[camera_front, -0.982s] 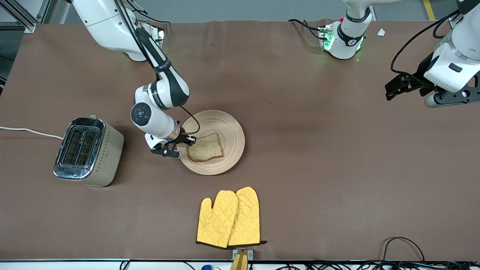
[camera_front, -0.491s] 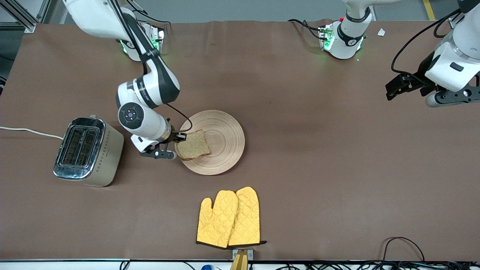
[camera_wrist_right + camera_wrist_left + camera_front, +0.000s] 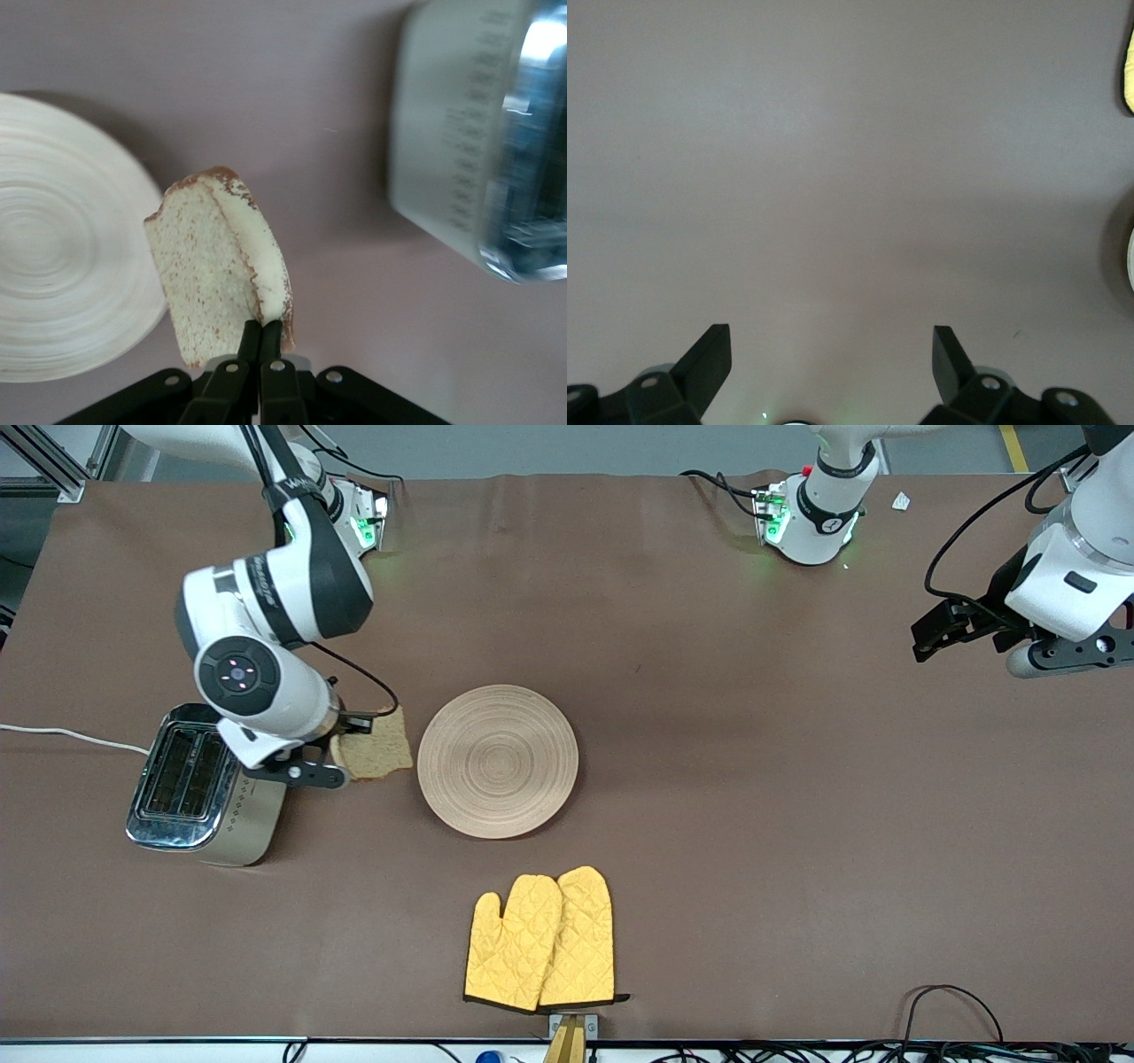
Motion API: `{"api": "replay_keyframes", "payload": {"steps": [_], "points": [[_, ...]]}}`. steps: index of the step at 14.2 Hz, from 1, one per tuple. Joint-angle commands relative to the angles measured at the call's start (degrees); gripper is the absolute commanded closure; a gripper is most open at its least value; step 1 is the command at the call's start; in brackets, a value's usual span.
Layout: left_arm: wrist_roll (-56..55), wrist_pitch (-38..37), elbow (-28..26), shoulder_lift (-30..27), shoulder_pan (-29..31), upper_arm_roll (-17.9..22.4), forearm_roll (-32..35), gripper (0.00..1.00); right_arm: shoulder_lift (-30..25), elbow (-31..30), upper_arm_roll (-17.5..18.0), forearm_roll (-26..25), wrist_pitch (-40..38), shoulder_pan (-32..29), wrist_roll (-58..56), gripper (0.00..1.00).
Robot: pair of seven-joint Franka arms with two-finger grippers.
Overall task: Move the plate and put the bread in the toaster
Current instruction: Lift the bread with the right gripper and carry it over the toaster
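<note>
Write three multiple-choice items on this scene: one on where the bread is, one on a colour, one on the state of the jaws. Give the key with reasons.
1. Where is the bread?
A. Lying on the plate
B. In the air between the plate and the toaster
C. Inside a toaster slot

2. What colour are the oven mitts?
A. Yellow
B. Blue
C. Red

3. How do the right gripper's jaws stand?
A. Wide open, holding nothing
B. Shut on the plate's rim
C. Shut on the bread

Key:
1 B: the slice hangs from the right gripper over bare table between the plate and the toaster.
2 A: both quilted mitts are yellow, lying nearer the front camera than the plate.
3 C: the right wrist view shows the jaws pinching the slice's edge; the left gripper waits open over bare table.
</note>
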Motion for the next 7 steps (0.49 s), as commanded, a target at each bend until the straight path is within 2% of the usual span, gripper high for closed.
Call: {"api": "replay_keyframes", "payload": {"steps": [1,5,7], "points": [[0.7,-0.23,0.8,0.17,-0.02,0.05,-0.85,0.0,-0.44,4.41,-0.86,-6.28,-6.61,-0.81,2.45,0.98],[0.7,-0.14,0.71,0.26,-0.29,-0.12,-0.85,0.0,-4.66,3.81,-1.05,-19.81,-9.96,-0.02,2.19,0.99],[0.7,-0.14,0.71,0.61,-0.29,-0.12,-0.85,0.0,-4.67,3.62,-0.78,-26.67,-12.07,2.34,2.8,0.99]]}}
